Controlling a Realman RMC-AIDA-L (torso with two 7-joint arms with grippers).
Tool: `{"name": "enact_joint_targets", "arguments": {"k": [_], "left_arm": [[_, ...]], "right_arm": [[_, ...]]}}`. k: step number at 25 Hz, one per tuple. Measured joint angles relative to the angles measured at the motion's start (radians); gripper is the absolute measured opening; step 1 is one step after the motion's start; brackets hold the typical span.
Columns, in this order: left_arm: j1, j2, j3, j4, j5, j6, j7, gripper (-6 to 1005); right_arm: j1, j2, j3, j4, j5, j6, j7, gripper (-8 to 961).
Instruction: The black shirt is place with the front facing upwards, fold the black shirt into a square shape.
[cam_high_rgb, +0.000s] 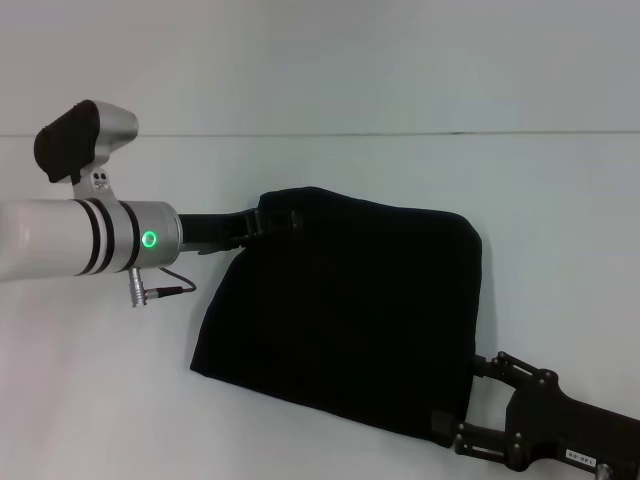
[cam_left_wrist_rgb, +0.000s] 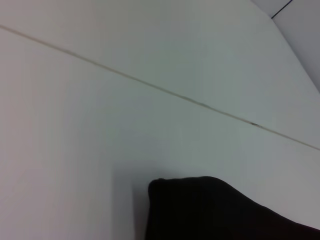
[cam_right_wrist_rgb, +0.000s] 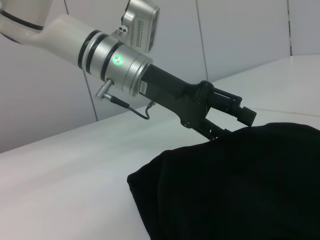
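Both arms reach in from opposite sides.
Left gripper slants down low toward the middle of the tabletop; right gripper sits low near the tabletop's near right corner.

I see the black shirt as soft matt cloth, plain, with no sheen and gently rumpled edges; no lettering shows on the folded upper face. The surface under it looks smooth, white and matt, with a thin seam line across it. My left end effector is matt black hard plastic or painted metal; I can't tell which. Behind it sits a brushed silvery metal collar with a glossy green light, then a smooth white semi-gloss arm shell. My right end effector is matt black, rigid, with visible bolts.
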Motion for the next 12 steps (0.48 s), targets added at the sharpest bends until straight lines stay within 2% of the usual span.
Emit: {"name": "enact_joint_targets", "arguments": {"k": [5, 12], "left_arm": [[0.007, -0.004, -0.002, 0.002, 0.0, -0.03, 0.007, 848], [0.018, 0.006, -0.008, 0.003, -0.003, -0.031, -0.005, 824]], "right_arm": [[0.0, 0.0, 0.0, 0.0, 0.0, -0.003, 0.0, 914], [0.001, -0.001, 0.0, 0.0, 0.0, -0.003, 0.0, 914]]}}
